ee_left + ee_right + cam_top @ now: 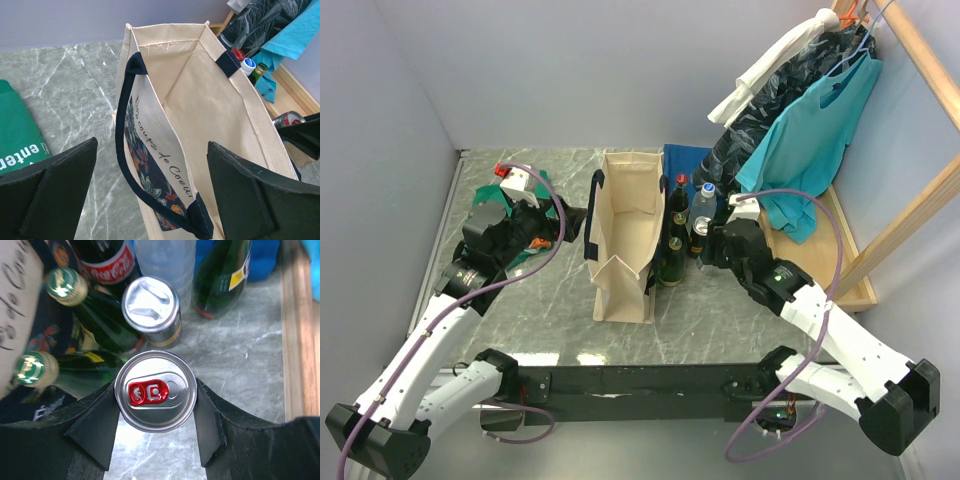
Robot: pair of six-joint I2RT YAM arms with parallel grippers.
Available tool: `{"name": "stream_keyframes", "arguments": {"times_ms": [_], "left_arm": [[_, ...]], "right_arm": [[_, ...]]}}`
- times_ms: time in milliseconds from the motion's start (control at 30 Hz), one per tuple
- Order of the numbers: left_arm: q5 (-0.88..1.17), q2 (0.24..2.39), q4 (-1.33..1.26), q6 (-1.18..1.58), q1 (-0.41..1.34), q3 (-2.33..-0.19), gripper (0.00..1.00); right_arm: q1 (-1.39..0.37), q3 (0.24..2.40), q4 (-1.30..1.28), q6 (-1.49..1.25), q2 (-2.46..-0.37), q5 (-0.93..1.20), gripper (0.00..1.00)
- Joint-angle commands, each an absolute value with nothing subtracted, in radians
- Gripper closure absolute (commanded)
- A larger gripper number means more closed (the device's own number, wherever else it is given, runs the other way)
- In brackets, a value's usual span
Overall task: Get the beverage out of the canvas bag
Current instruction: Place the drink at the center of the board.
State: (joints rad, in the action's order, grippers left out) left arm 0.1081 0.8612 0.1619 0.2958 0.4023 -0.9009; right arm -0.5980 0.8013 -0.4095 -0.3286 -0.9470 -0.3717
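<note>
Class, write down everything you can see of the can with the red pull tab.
The can is silver metal, seen from above: raised rim, red pull tab, unopened. It stands upright between the right claw's black fingers, which press its sides. Whether it rests on the marble table cannot be told. A second, foil-topped can stands beside it.

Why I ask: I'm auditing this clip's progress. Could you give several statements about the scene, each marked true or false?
1. The right gripper grips a red-tabbed can. True.
2. The left gripper is shut on a bottle. False: its jaws stand wide open over the canvas bag, holding nothing.
3. The canvas bag stands upright, mouth open. True.
4. The green glass bottles sit inside the bag. False: they stand on the table beside it.
5. A Coca-Cola bottle stands among the drinks outside the bag. True.
</note>
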Motion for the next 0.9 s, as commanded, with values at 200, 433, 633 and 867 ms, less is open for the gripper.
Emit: {"name": "stream_keyframes", "arguments": {"times_ms": [200, 433, 633, 867], "left_arm": [[0.107, 0.854, 0.141, 0.278, 0.399, -0.908, 0.04], [0.121, 0.862, 0.138, 0.282, 0.397, -0.908, 0.04], [0.114, 0.859, 0.138, 0.281, 0.397, -0.910, 0.04], [0.115, 0.858, 0.141, 0.279, 0.397, -0.911, 0.04]], "right_arm": [[-0.609, 0.743, -0.216, -0.351, -0.951, -0.394, 1.00], [-0.623, 0.696, -0.140, -0.347, -0.982, -0.408, 1.00], [-0.632, 0.675, -0.088, -0.341, -1.009, -0.414, 1.00], [-0.640, 0.673, -0.055, -0.331, -1.046, -0.425, 1.00]]}}
